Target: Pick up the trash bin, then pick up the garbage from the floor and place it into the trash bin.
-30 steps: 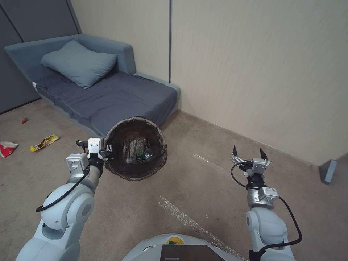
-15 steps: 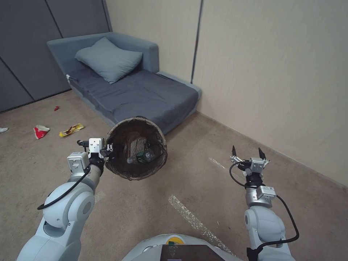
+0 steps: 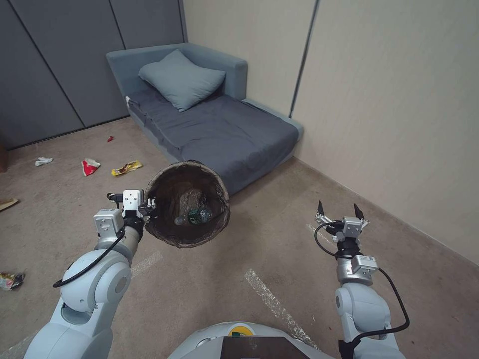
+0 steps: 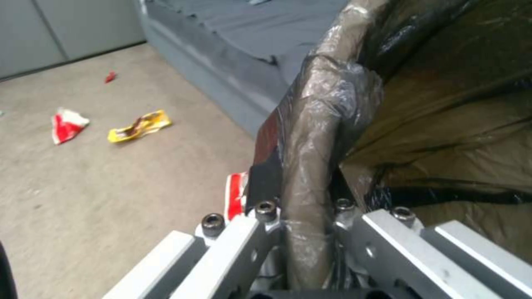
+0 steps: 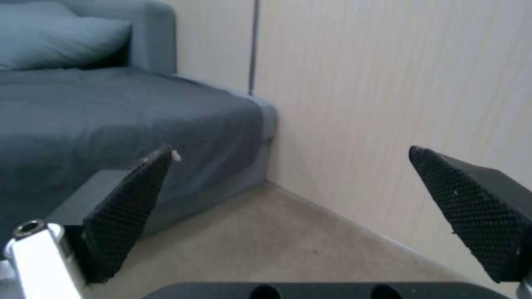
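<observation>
Two jaws of the left gripper (image 3: 149, 205) clench the bagged rim of the bin (image 3: 172, 238), one inside and one outside, holding it off the floor with its mouth tipped toward the head camera. A bottle (image 3: 193, 216) lies inside. The right gripper (image 3: 338, 210) hangs over bare carpet near the wall, jaws spread wide and empty. On the floor beyond the bin, beside the bed (image 3: 219, 134), lie a yellow wrapper (image 3: 126, 168), a red wrapper (image 3: 90, 166), a tissue (image 3: 43, 161) and a small red scrap (image 3: 110, 139). Another wrapper (image 3: 10, 280) lies at far left.
</observation>
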`<state>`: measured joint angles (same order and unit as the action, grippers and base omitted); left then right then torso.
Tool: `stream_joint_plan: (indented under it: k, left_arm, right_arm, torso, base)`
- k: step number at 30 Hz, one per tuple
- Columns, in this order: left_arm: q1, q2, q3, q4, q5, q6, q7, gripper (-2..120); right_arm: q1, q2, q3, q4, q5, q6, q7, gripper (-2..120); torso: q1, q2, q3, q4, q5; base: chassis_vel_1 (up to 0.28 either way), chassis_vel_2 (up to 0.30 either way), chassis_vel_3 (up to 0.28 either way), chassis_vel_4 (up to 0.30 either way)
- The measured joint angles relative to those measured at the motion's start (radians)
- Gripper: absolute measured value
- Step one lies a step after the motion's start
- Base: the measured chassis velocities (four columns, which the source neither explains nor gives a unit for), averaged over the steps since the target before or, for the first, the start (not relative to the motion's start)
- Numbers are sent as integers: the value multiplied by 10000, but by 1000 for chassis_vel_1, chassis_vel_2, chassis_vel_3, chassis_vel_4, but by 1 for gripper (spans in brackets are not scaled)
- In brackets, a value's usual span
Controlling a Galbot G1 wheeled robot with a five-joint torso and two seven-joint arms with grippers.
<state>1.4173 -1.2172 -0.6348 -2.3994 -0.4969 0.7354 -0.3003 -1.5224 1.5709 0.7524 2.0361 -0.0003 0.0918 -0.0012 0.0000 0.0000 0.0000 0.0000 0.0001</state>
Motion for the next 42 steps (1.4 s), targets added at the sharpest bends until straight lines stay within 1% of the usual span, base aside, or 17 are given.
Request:
stream_joint_plan:
  k: [17, 20, 22, 24, 26, 42]
  left_arm:
    - [11, -9, -65, 36, 23, -2, 19, 0]
    - [9, -14, -64, 42, 25, -2, 27, 0]
    - [7, -11, -64, 58, 29, -2, 37, 0]
    - [7, -10, -64, 62, 34, -2, 39, 0]
    - [4, -6, -64, 74, 43, -1, 54, 0]
    - [-53, 14, -72, 151, 45, 0, 142, 0]
  right_arm:
    - [34, -250, -22, -13, 76, -121, 6, 100]
    - [6, -415, -68, -22, 89, -128, 1, 100]
    - [-37, -695, -140, -49, 82, -128, -11, 100]
    - [-42, -763, -144, -59, 81, -128, -12, 100]
    - [-40, -992, -184, -104, 81, -128, -16, 100]
    - [15, -1020, -447, -189, 34, -186, -10, 100]
  torso:
    - [0, 0, 0, 0, 0]
    - [0, 0, 0, 1, 0]
    - [0, 0, 0, 0, 0]
    - [0, 0, 0, 1, 0]
    - [0, 0, 0, 0, 0]
    - [0, 0, 0, 0, -1]
  base:
    - [67, 74, 65, 71]
    - [57, 76, 78, 70]
    - [57, 72, 63, 68]
    - [64, 69, 60, 60]
    - [59, 52, 63, 59]
    - [69, 74, 76, 77]
